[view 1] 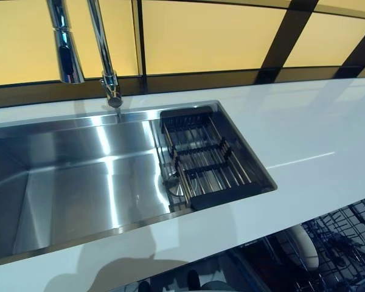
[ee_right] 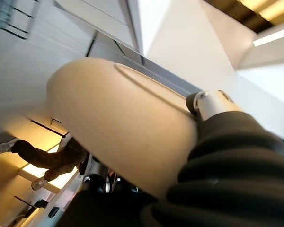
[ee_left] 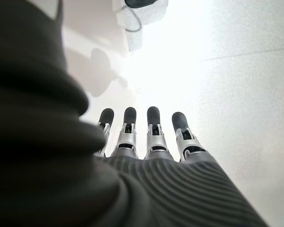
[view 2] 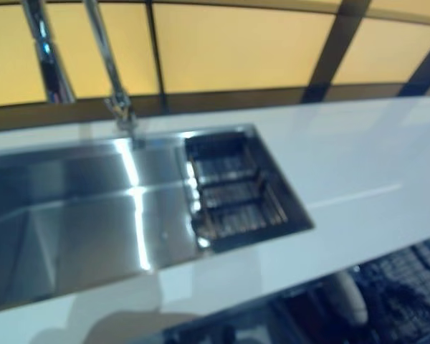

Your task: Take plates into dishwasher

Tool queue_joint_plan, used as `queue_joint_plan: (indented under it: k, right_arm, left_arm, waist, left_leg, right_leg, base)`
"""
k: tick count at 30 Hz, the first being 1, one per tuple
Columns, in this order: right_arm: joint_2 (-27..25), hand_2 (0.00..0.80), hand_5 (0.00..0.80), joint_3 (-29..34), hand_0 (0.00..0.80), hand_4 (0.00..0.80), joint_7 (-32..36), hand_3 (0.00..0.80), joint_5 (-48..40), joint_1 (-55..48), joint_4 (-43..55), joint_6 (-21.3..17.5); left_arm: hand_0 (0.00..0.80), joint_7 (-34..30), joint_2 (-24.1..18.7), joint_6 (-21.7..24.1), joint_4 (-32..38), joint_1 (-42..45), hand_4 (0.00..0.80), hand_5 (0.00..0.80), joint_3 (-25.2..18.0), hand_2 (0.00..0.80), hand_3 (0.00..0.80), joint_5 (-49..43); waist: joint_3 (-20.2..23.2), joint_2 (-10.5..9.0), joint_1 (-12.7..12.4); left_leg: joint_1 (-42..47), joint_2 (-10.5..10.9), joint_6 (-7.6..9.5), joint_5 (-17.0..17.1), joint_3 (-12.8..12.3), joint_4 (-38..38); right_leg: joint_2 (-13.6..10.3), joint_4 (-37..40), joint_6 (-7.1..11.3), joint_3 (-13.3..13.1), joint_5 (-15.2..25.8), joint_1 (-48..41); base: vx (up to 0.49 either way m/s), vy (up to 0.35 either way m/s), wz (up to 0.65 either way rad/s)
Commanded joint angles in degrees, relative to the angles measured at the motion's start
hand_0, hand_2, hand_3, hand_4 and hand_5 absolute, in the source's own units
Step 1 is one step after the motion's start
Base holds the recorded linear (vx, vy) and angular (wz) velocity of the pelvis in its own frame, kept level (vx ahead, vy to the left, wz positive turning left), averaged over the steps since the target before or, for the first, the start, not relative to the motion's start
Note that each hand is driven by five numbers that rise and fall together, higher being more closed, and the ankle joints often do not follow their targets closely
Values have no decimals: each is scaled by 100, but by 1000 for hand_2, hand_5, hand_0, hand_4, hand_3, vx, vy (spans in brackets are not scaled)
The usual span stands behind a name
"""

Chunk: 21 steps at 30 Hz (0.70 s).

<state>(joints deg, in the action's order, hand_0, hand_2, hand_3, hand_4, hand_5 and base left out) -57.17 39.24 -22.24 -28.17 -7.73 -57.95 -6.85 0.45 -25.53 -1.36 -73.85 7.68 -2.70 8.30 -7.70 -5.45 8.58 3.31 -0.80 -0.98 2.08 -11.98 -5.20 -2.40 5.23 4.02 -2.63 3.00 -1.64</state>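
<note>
plate (ee_right: pixel 118 127) in right hand (ee_right: pixel 227 156), fingers pinching rim, out of head cameras' view | left hand (ee_left: pixel 151 142) idle, fingers straight, apart | advice: lower plate upright, edge-first between tines, release once seated

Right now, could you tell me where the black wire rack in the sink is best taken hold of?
Likely by the broad black bar at the near end of the wire rack, coming from straight above: it sits sunk in the sink, walls close on three sides, so only its top is open.
</note>
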Motion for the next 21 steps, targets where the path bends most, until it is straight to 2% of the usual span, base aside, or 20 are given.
queue_joint_plan:
  k: [1,8,12,17,21]
  right_arm:
    - [-240,800,800,-97,800,800,-180,800,330,326,470,-1]
    - [-13,800,800,-792,800,800,-208,800,1130,518,850,440]
    - [73,800,800,-1026,800,800,-190,800,1305,541,1026,539]
    - [283,800,800,-1379,800,800,-230,800,1515,593,1345,659]
    - [327,800,800,-1618,800,800,-149,800,1726,716,1471,679]
  left_arm:
    - [0,-40,-180,72,-236,-258,0,0,258,0,0,195]
    - [0,-81,-128,340,-81,-340,0,0,331,0,0,202]
    - [0,-109,-90,459,81,-423,0,0,457,0,0,205]
    - [0,-176,-34,646,411,-608,0,0,791,0,0,8]
    - [0,-347,41,1032,644,-698,0,0,1133,0,0,-204]
  waist:
    - [-152,215,-91]
    - [-265,347,64]
    - [-296,418,179]
    - [-380,552,372]
    - [-428,725,543]
  left_leg:
    - [-28,82,96,-286,325,22]
    - [-91,13,5,-239,206,20]
    - [-89,-20,-12,-236,119,20]
    - [-105,-79,-21,-237,-26,41]
    - [-101,-96,-39,-278,-171,74]
  right_leg:
    - [421,-128,110,103,56,226]
    - [415,-102,102,169,76,320]
    - [412,-192,107,167,39,394]
    - [395,-355,117,130,-16,548]
    - [370,-383,148,57,-20,651]
  base:
    - [-102,-49,0]
    - [-54,-11,-3]
    - [-28,14,0]
    - [-50,5,-1]
    - [-47,13,-8]
